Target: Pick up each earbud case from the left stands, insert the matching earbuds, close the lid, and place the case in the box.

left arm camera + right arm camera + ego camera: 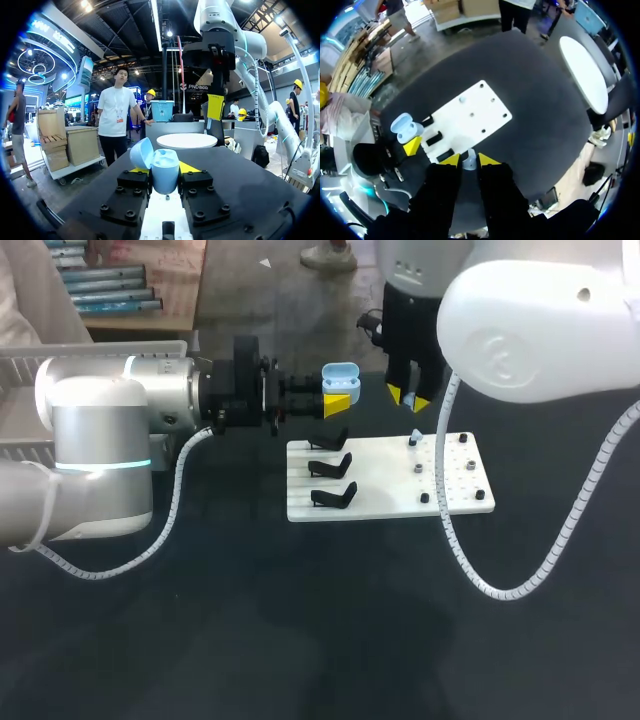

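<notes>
Currently the left gripper [163, 176] is clamping the light-blue earbud case [340, 374] from both sides. The lid is hanging open and the case is sitting in the air just behind the white board [385, 502], near the three black stands [331, 466]. The right gripper [469, 158] is hanging close beside the case, tips pointing down, fingers narrow and pinching a small pale earbud [469, 163] (barely showing between the yellow tips). A second earbud [415, 437] is sitting on the board's peg side.
</notes>
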{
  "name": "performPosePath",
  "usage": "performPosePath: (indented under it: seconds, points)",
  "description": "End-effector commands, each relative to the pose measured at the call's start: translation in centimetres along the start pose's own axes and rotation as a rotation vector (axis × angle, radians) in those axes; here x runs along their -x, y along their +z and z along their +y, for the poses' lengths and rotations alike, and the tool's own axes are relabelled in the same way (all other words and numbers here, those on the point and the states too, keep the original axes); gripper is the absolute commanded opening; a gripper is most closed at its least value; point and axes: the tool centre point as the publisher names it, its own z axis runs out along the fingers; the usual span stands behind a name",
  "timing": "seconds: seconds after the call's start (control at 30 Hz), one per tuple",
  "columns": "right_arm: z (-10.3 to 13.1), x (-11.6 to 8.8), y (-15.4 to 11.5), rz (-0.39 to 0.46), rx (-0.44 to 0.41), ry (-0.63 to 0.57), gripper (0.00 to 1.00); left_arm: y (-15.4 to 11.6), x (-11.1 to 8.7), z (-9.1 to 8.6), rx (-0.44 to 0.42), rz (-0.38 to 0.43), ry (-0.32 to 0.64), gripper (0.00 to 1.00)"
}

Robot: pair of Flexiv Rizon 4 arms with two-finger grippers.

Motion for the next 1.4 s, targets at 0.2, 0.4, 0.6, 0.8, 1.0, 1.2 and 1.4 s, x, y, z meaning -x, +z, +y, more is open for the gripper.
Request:
performPosePath:
  seconds: [0.2, 0.4, 0.6, 0.8, 1.0, 1.2, 1.4]
  points:
    - [3.3, 1.2, -0.5, 0.01, 0.0, -0.084, 0.0, 0.0, -0.1, -0.2, 0.008, -0.005, 0.005, 0.0]
    - [5.1, 1.7, -0.5, 0.007, 0.001, -0.125, 0.0, 0.0, -0.1, -0.2, 0.008, -0.005, 0.005, 0.0]
    - [6.5, 2.0, -0.5, 0.004, -0.009, -0.183, 0.0, 0.0, -0.1, -0.2, 0.008, -0.005, 0.005, 0.0]
    - [7.4, 2.2, -0.3, 0.004, -0.019, -0.221, 0.0, 0.0, -0.1, -0.2, 0.008, -0.005, 0.005, 0.0]
    - [8.2, 2.2, 0.0, 0.0, -0.041, -0.249, 0.0, 0.0, -0.1, -0.2, 0.008, -0.005, 0.005, 0.0]
    - [8.7, 2.1, 0.5, 0.008, -0.056, -0.255, 0.0, 0.0, -0.1, -0.2, 0.008, -0.005, 0.005, 0.0]
    - [9.0, 2.0, 1.0, 0.016, -0.07, -0.27, 0.0, 0.0, -0.1, -0.2, 0.008, -0.005, 0.005, 0.0]
